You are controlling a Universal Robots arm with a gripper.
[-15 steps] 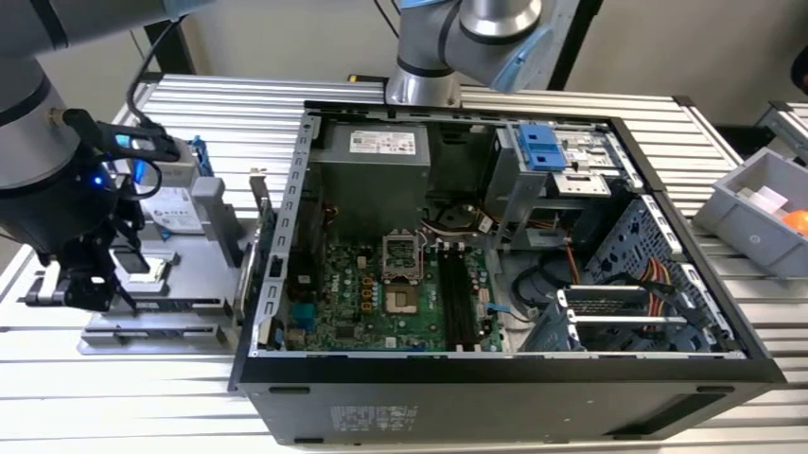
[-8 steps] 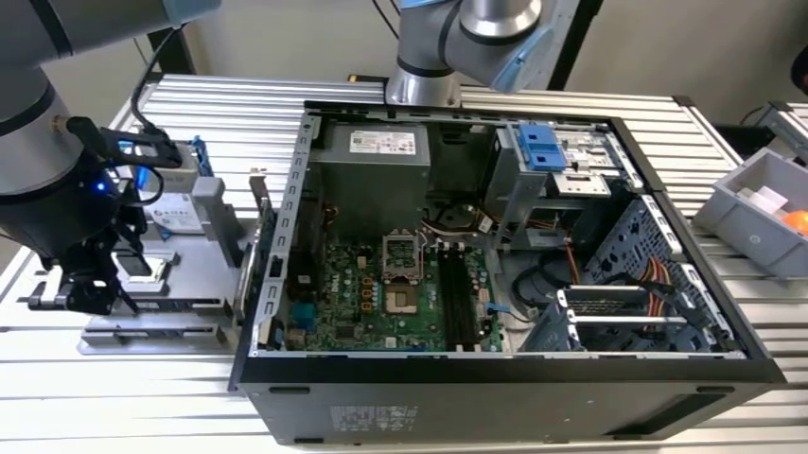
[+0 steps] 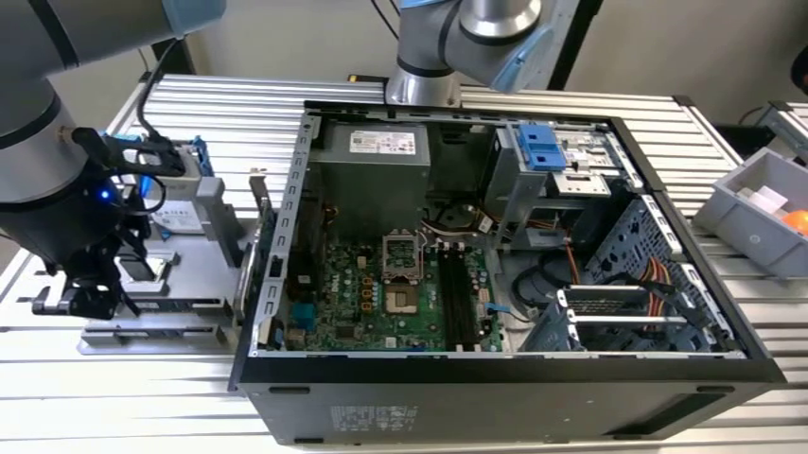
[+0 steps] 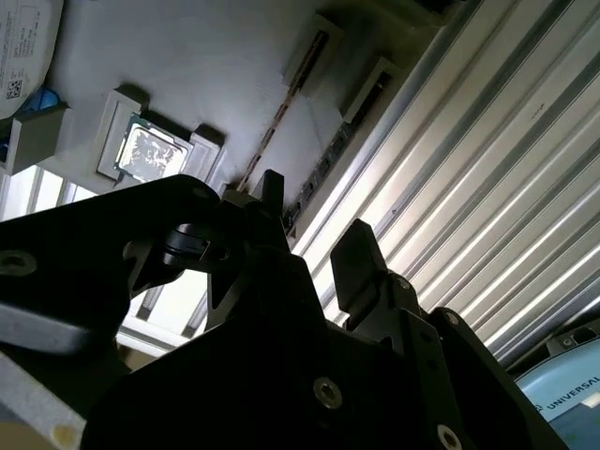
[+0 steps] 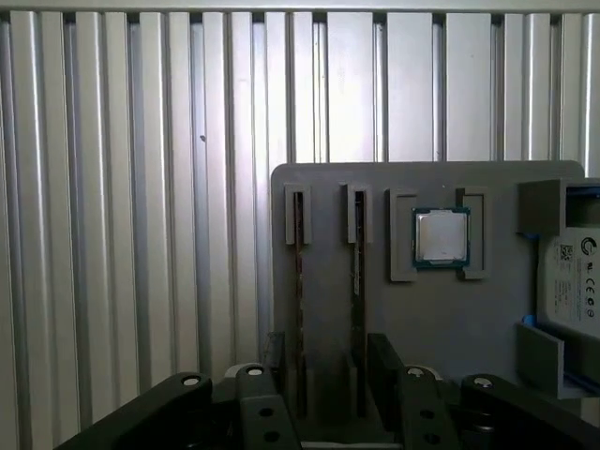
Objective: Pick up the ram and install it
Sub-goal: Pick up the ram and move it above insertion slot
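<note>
Two ram sticks stand on edge in slots of a grey holder plate (image 5: 422, 319). In the first wrist view one ram stick (image 5: 299, 309) and the other (image 5: 357, 300) run side by side. My gripper (image 5: 330, 375) is open above their near ends, a dark finger (image 5: 277, 367) outside each stick, holding nothing. In the second wrist view the gripper (image 4: 314, 230) hangs over the same thin sticks (image 4: 281, 112). In the exterior view the gripper (image 3: 89, 298) is at the left, beside the open computer case (image 3: 505, 378), whose black memory slots (image 3: 461, 303) lie on the green motherboard.
A small square silver processor chip (image 5: 441, 236) and a labelled hard drive (image 5: 572, 281) sit on the same plate beyond the sticks. The ribbed metal table (image 5: 141, 234) surrounds the plate. A grey bin (image 3: 758, 213) stands at the exterior view's right.
</note>
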